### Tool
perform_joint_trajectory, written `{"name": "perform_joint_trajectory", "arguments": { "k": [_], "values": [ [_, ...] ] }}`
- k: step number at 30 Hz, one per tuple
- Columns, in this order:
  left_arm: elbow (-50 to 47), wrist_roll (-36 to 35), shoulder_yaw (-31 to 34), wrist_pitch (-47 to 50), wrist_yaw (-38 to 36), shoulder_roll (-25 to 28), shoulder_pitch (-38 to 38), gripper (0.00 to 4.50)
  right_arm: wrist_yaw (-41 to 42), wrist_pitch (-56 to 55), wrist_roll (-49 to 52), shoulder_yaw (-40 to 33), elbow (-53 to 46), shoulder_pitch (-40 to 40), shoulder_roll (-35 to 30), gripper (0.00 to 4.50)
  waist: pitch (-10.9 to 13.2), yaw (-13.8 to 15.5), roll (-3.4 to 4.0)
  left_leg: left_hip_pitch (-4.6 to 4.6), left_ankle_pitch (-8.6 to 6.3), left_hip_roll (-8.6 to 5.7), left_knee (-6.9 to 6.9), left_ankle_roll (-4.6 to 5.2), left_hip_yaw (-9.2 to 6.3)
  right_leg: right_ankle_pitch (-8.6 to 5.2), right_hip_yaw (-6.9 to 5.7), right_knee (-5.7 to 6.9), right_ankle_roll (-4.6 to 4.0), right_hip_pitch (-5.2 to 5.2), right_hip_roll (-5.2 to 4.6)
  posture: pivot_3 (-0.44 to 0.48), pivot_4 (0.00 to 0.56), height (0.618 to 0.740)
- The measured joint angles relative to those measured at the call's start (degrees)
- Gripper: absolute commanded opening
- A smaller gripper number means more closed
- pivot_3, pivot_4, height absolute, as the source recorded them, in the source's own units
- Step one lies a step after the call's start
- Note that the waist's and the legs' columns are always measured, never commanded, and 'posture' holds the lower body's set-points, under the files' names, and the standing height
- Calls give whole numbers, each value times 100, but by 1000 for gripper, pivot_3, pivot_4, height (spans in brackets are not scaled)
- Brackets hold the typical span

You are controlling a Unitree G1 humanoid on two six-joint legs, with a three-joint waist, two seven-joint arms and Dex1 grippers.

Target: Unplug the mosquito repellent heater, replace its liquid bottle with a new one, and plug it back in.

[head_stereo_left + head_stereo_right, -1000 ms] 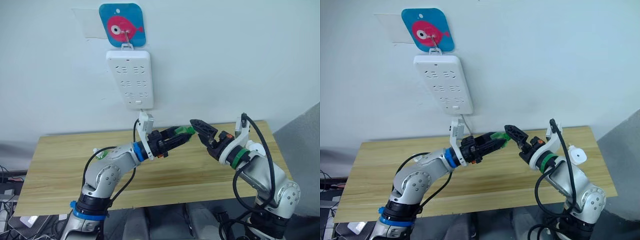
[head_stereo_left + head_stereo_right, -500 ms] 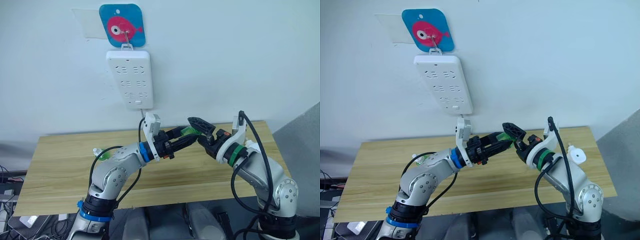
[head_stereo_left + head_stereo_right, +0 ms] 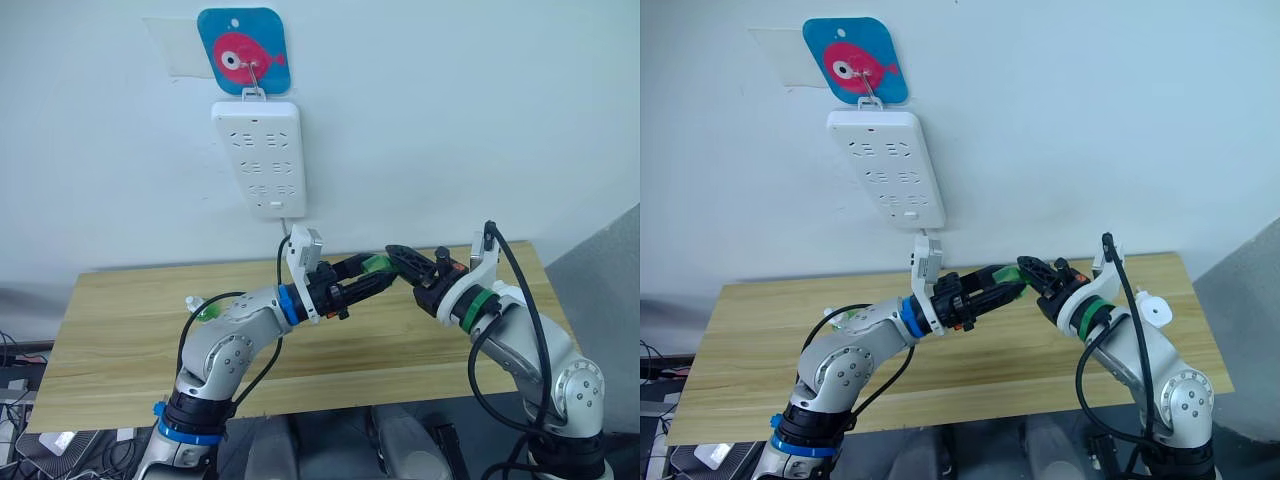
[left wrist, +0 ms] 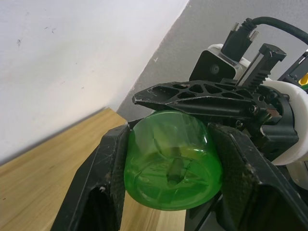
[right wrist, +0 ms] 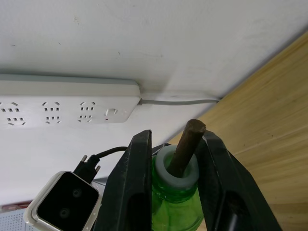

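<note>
Going left to right: the left claw (image 3: 372, 274) is gripping the round body of the liquid bottle (image 4: 171, 166) up in the air over the counter (image 3: 120, 310), and the right claw (image 3: 1032, 272) is pinching its neck, right where the wick (image 5: 186, 144) is sticking out. It's probably light, slick plastic with a fragile wick, so holding body and collar seems safest. I'm not seeing any readable label.

White power strip (image 3: 258, 158) hangs on far wall from hook on blue fish-print plaque (image 3: 243, 48); grey cord (image 5: 178, 101) trails from its lower end. Light wooden tabletop (image 3: 120, 330) below. Grey panel (image 3: 600, 290) at right.
</note>
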Motion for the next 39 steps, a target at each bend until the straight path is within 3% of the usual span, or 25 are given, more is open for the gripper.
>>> {"name": "perform_joint_trajectory", "arguments": {
  "k": [3, 4, 9, 12, 15, 18, 22, 27, 31, 39],
  "values": [
    [0, 26, -4, 0, -5, -7, -3, 2222, 26, -17, 0, 39, 0, 0, -43, 839, 0, 0, 0, 0, 0, 0, 0, 0, 0, 0, -1, 1, 0, 0, 0, -168, 248, 740],
    [0, 45, -9, 0, -12, -4, -10, 2970, 32, -21, 0, 58, 1, 0, -54, 839, 0, 0, 0, 0, 0, 0, 0, 0, 0, 0, 0, 1, 0, 0, 0, -168, 248, 740],
    [1, 124, -94, 88, -156, 195, -75, 4498, 336, 110, 6, 45, 221, -10, -503, 839, 0, 8, 0, 1, 0, -1, 1, 0, 1, 0, 0, 0, 0, 2, 0, -149, 252, 740],
    [-24, 351, -182, 119, -431, 670, -104, 4500, 1164, 477, -702, -70, 697, 53, -1391, 839, 0, 39, 0, 6, 0, -1, 1, 0, 3, 0, 1, 0, 0, 4, 0, -138, 254, 740],
    [-40, 627, -207, 68, -671, 1032, -118, 4500, 2272, 575, -2404, -41, 1339, 180, -2126, 839, 0, 112, 0, 14, 0, 1, -2, 0, 7, 0, 4, -1, 0, 4, 0, -128, 250, 740],
    [-43, 908, -359, -70, -836, 1139, -156, 4500, 3358, 310, -4385, 579, 1613, 164, -2473, 839, 0, 170, 0, 14, 0, 3, -2, 0, 7, -1, 3, -1, 0, 2, 2, -117, 248, 740],
    [-48, 1347, -724, -326, -920, 1125, -166, 4500, 4209, -722, -6763, 1286, 2429, 62, -2102, 839, 1, 269, -1, 13, 0, 0, 3, 0, 10, 0, 7, 0, -1, 1, 1, -112, 247, 740],
    [-45, 1923, -1084, -751, -995, 1107, -62, 4500, 4594, -2021, -8614, 1415, 3489, -40, -1516, 839, 1, 328, -1, 13, 0, -1, 6, 0, 11, 1, 6, 2, -2, 3, -1, -98, 247, 740],
    [58, 2247, -1110, -1003, -853, 900, -43, 4500, 4626, -2711, -9459, 1276, 4190, -32, -1085, 839, 0, 348, -1, 13, 0, -1, 8, 0, 10, 1, 5, 6, -3, 4, -1, -90, 249, 740],
    [204, 2485, -1104, -1131, -753, 625, -60, 4500, 4647, -3215, -10223, 746, 4958, 2, -663, 839, 0, 363, 0, 17, 0, -2, 12, 0, 9, 2, 4, 10, -4, 11, -1, -86, 249, 740]
  ]
}}
